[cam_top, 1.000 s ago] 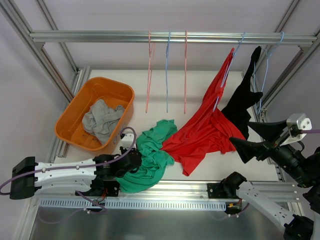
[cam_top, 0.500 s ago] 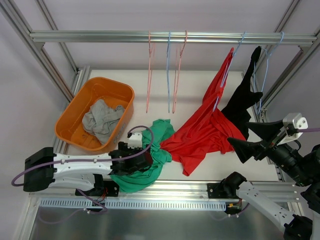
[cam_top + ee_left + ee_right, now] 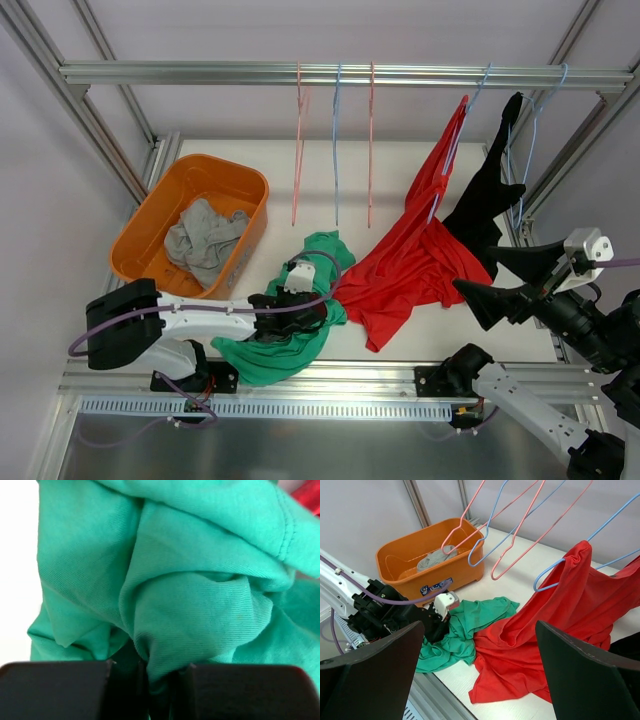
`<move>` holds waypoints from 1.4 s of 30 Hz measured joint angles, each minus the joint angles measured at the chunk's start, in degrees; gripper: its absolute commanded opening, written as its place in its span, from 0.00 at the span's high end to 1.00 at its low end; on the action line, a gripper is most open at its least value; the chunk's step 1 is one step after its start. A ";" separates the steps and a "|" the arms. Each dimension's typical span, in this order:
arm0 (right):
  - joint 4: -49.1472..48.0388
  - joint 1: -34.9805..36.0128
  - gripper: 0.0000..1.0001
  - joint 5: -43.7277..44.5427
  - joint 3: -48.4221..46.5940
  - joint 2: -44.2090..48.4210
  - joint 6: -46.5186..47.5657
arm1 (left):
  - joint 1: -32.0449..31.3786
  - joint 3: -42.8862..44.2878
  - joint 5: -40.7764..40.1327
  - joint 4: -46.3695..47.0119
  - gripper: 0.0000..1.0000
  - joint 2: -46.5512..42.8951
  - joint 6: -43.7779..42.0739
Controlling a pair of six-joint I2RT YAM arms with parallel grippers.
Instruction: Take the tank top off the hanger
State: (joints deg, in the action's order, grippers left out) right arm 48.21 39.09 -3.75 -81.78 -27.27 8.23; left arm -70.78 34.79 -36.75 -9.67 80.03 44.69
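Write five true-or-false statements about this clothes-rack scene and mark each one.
1. The left arm's jaws are shut on the green tank top. True.
2. The red garment lies entirely on the table. False: its top hangs on a blue hanger.
3. The orange bin is empty. False: a grey cloth lies in it.
4. The right arm's jaws are open, holding nothing. True.
5. Three bare hangers hang on the rail. True.
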 measured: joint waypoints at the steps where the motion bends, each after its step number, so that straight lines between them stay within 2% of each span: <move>1: 0.00 0.00 0.00 0.00 0.00 0.15 0.02 | -0.02 -0.07 0.55 0.00 1.00 -0.46 -0.24; 6: 0.00 0.00 0.00 -0.02 -0.20 1.05 0.15 | -2.12 -1.92 0.48 -4.61 1.00 -11.15 1.38; 10: 0.02 0.00 0.00 -0.13 -0.31 1.11 0.42 | -4.61 -0.83 -1.64 -10.95 1.00 -26.95 1.33; 13: 0.04 0.00 0.01 -0.20 -0.63 1.01 0.59 | -4.61 4.15 -6.08 -17.84 1.00 -34.47 0.79; 15: 0.04 0.00 0.00 -0.22 -1.20 0.87 0.83 | -4.61 9.44 -10.10 -22.25 1.00 -36.04 0.13; 21: 0.00 0.00 0.00 -0.72 -2.62 -0.13 1.27 | -3.43 25.59 -20.90 -30.42 1.00 -33.03 -4.94; 27: 0.00 0.00 0.00 -1.57 -3.54 -1.66 1.46 | 2.93 37.99 -26.43 -32.65 1.00 -29.81 -13.22; 35: -0.04 0.00 0.01 -2.58 -5.90 -2.43 1.49 | 15.98 54.84 -27.96 -33.77 1.00 -22.77 -26.47; 42: -0.50 0.00 0.01 -3.63 -7.30 -4.33 1.49 | 36.68 70.64 -16.85 -33.55 1.00 -13.88 -37.07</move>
State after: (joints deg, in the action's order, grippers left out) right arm 47.70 39.09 -7.38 -89.08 -31.59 9.72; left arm -34.11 105.43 -53.60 -43.22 66.15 7.62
